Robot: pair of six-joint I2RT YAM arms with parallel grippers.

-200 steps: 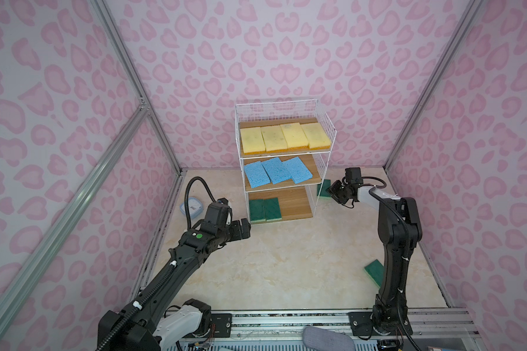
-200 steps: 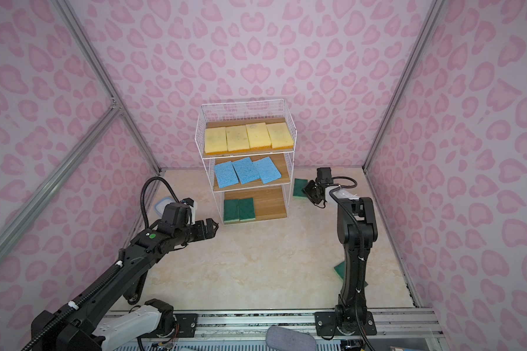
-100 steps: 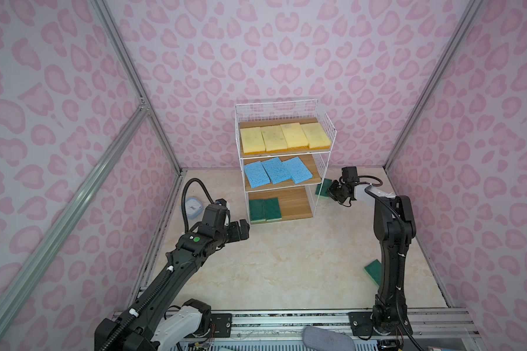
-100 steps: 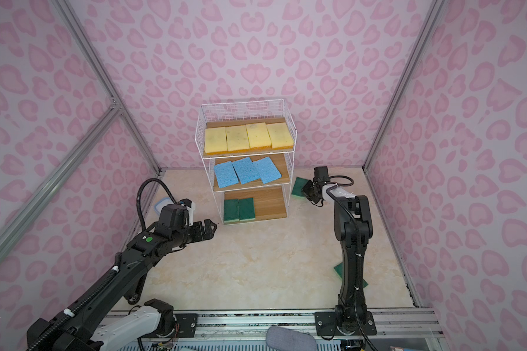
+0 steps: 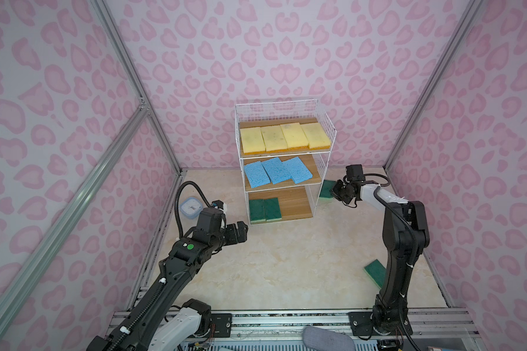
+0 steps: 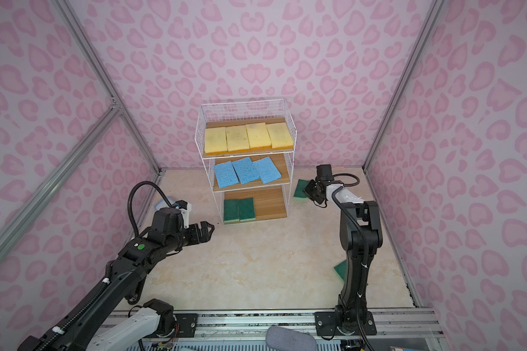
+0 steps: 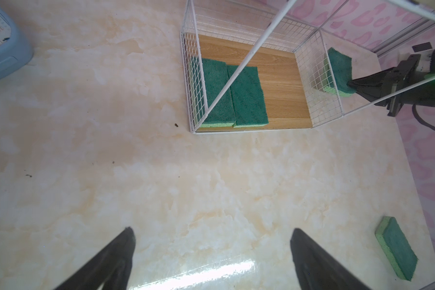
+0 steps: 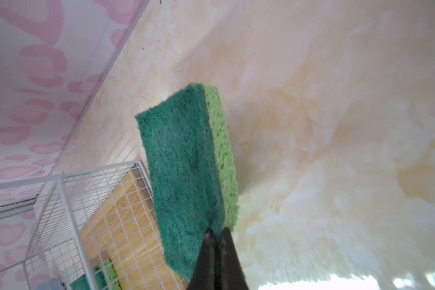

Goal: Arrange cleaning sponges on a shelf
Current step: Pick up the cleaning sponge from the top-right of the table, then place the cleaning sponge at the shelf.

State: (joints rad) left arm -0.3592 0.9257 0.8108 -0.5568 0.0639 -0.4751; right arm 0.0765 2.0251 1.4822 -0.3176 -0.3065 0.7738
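Observation:
The shelf [image 5: 326, 121] [image 6: 244, 104] is a white wire rack with three wooden tiers at the back of the floor. Several yellow sponges [image 5: 285, 138] lie on its top tier and three blue sponges [image 5: 277, 170] on the middle one. Two green sponges [image 5: 263, 209] [image 7: 234, 98] sit at the bottom tier's left. My right gripper [image 5: 338, 190] [image 6: 310, 190] [image 8: 216, 229] is shut on the end of a green sponge [image 5: 326, 188] [image 8: 186, 175] [image 7: 338, 70], held tilted just outside the shelf's right wall. My left gripper [image 5: 241, 234] [image 6: 207, 231] [image 7: 212, 228] hangs open over bare floor, front left of the shelf.
Another green sponge [image 5: 373, 270] [image 7: 397, 251] lies on the floor by the right arm's base, partly hidden behind the arm in both top views. A light-blue clock [image 5: 190, 208] [image 7: 0, 42] sits near the left wall. Pink patterned walls close in three sides.
My right gripper has closed on the green sponge beside the shelf and risen slightly. The left arm has shifted only a little.

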